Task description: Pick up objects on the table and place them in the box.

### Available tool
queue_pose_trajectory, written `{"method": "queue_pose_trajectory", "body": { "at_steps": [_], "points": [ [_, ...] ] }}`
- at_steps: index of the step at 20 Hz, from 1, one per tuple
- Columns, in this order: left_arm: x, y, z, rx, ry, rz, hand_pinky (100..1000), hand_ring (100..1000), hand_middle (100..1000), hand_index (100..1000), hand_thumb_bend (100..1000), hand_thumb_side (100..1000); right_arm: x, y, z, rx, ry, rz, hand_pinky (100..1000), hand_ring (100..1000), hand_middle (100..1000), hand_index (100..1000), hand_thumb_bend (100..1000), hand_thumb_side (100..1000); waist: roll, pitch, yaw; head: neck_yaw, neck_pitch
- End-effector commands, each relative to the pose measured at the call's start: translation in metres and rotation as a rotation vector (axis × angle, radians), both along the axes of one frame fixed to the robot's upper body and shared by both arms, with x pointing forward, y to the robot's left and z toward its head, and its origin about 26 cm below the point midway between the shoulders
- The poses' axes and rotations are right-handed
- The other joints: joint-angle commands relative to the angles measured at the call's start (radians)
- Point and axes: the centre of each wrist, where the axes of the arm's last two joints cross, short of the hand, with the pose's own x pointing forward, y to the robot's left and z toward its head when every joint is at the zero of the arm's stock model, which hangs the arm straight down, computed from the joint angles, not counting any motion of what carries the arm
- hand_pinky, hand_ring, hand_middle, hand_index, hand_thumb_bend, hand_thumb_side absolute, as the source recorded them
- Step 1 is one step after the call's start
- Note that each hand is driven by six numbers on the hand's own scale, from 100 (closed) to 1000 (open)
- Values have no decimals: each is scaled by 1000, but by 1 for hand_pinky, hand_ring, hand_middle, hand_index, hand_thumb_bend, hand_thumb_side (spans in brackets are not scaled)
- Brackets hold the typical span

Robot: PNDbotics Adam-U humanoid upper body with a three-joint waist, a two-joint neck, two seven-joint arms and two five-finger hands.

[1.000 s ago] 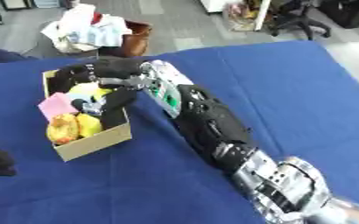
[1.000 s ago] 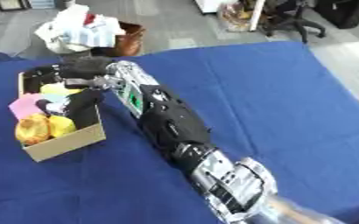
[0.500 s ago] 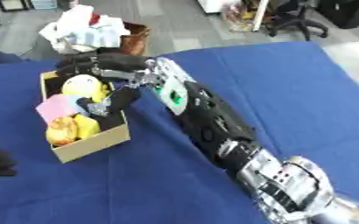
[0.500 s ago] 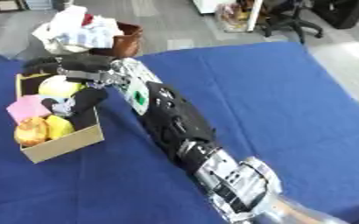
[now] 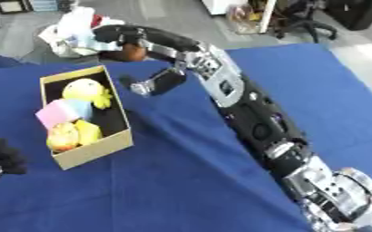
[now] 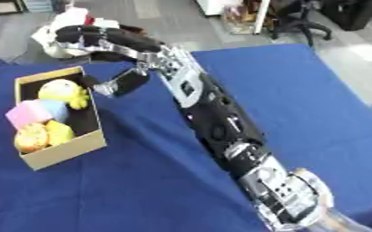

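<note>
The box (image 5: 102, 146) is sitting on the blue table (image 5: 181, 181) at the left, holding a yellow toy (image 5: 86, 90) at its far end, a pink block (image 5: 54, 113) and a pale blue piece (image 5: 81, 107) in the middle, and an orange and yellow lump (image 5: 68, 134) at the near end. The left hand (image 5: 0, 158) is showing only as a dark shape at the lower left edge, and I cannot tell how its fingers are set. The right hand (image 5: 145, 43) is hovering above the table just beyond the box's far right corner, its fingers stretched out toward the left and holding nothing, its thumb (image 5: 154, 84) hanging down beside the box wall, apart from the toys inside.
</note>
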Motion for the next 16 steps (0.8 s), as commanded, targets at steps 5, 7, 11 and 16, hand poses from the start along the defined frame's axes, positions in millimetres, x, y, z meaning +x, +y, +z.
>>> {"method": "queue_pose_trajectory", "body": {
  "at_steps": [5, 7, 11, 16],
  "points": [
    [-2, 11, 5, 31, -17, 48, 634, 661, 627, 793, 100, 753, -57, -73, 4, 151, -22, 132, 816, 849, 886, 987, 100, 372, -14, -47, -36, 57, 31],
    [-2, 10, 5, 32, -16, 48, 634, 661, 627, 793, 100, 749, -72, -89, -10, 248, 46, 106, 793, 822, 855, 957, 100, 418, -13, -49, -43, 69, 36],
    [-2, 9, 3, 27, -11, 49, 637, 662, 627, 793, 100, 745, -99, -108, -48, 426, 214, 45, 755, 775, 807, 911, 100, 442, -7, -59, -64, 101, 55],
    [-4, 9, -2, 18, 4, 51, 643, 663, 627, 791, 100, 752, -122, -113, -83, 544, 377, 2, 721, 711, 755, 856, 100, 455, 0, -70, -76, 155, 88]
  ]
}}
